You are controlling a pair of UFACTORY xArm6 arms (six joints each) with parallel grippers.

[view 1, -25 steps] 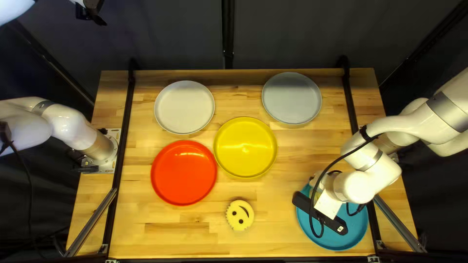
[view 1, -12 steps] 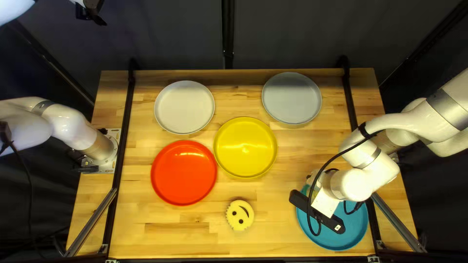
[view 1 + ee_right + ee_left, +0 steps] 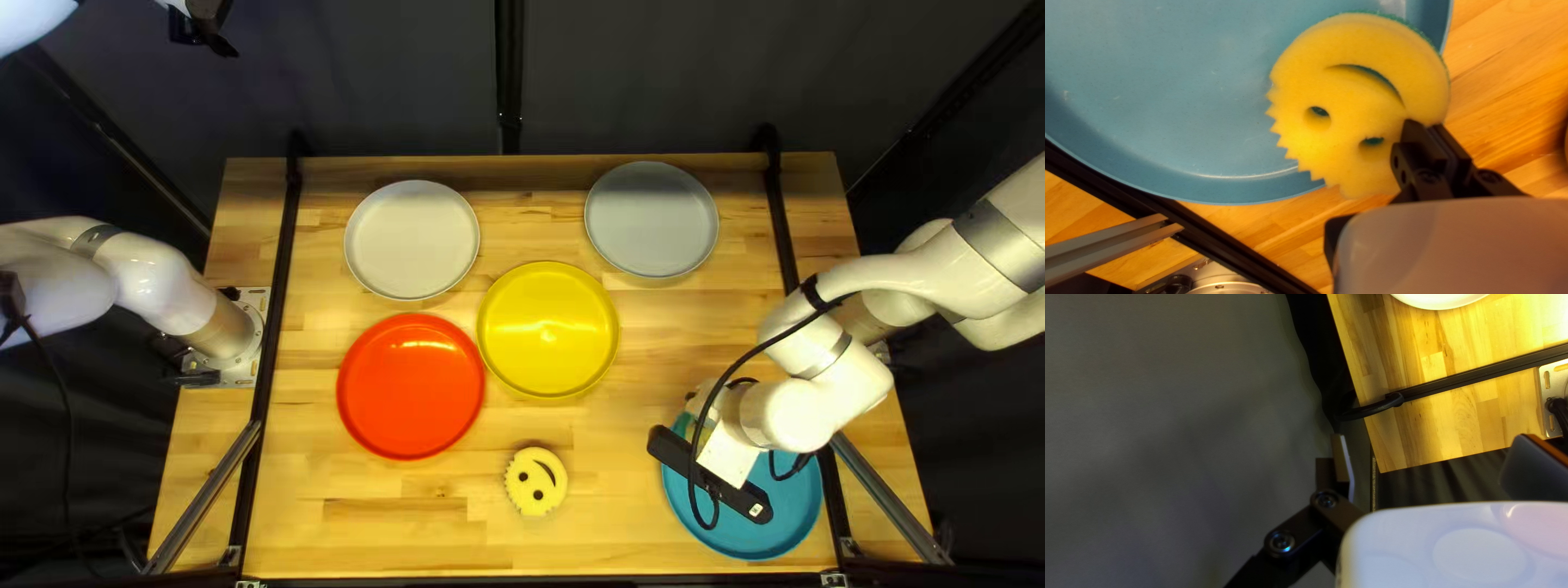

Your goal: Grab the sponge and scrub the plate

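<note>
In the top left view my right gripper [image 3: 710, 474] is over the blue plate [image 3: 778, 523] at the near right, hiding part of it and most of the held sponge. The right wrist view shows my right gripper [image 3: 1423, 128] shut on the edge of a round yellow sponge [image 3: 1372, 54] with a green underside. This sponge overlaps the rim of the blue plate [image 3: 1181, 98]; whether they touch I cannot tell. Far from the plates, my left gripper [image 3: 207, 27] is raised beyond the table's far left corner. Its fingers stand wide apart in the left wrist view, the gripper [image 3: 1434, 463] holding nothing.
A second smiling yellow sponge [image 3: 536, 481] lies left of the blue plate. Red [image 3: 410, 387], yellow [image 3: 548, 330], white [image 3: 412, 240] and grey [image 3: 651, 220] plates sit across the table. Black rails [image 3: 277, 359] run along both table sides.
Over the last second my right gripper has shifted slightly left above the blue plate, with hardly any movement in the latter half. The left arm and the other plates have stayed put.
</note>
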